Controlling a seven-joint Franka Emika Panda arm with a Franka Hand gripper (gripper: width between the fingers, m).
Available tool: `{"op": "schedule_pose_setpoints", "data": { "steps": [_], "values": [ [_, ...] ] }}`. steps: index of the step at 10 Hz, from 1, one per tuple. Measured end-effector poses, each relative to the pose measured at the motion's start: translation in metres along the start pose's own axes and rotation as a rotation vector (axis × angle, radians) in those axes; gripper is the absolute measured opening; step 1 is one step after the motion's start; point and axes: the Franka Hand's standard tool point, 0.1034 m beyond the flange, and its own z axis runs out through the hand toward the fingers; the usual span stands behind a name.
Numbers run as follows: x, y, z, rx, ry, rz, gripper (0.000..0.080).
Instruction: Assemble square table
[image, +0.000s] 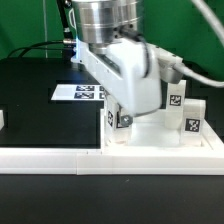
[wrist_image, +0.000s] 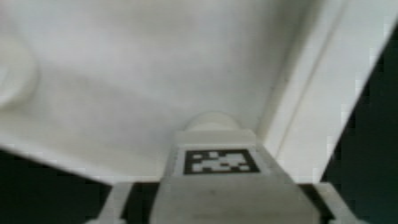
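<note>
Left of the top lies the marker board. My gripper clamps a leg over the top's near corner (socket hidden); I keep it upright while seating. Two legs stand on the top's right.

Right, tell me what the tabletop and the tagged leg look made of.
Tabletop: looks like white plastic, smooth and matte, with moulded rounded edges. Leg: seemingly the same white plastic, carrying a printed black-and-white tag, probably a paper or vinyl sticker; too blurred to say which.
</note>
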Motion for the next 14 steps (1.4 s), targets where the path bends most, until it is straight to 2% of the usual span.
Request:
{"op": "schedule_pose_setpoints", "data": {
  "steps": [2, 4, 6, 7, 11, 13, 14],
  "values": [
    [-0.004, 0.0, 0.0, 0.004, 0.001, 0.076, 0.0288],
    [-0.003, 0.001, 0.001, -0.007, 0.005, -0.05, 0.0289],
    [-0.008, 0.005, -0.001, -0.082, 0.037, -0.401, 0.0602],
    [-0.012, 0.005, -0.002, -0.095, 0.04, -0.514, 0.0635],
    [-0.009, 0.005, -0.002, -0.1, 0.031, -0.792, 0.0648],
    [-0.001, -0.004, -0.005, -0.068, 0.114, -1.232, 0.0648],
    [0.009, -0.003, -0.003, -0.068, 0.125, -1.385, 0.0648]
  ]
}}
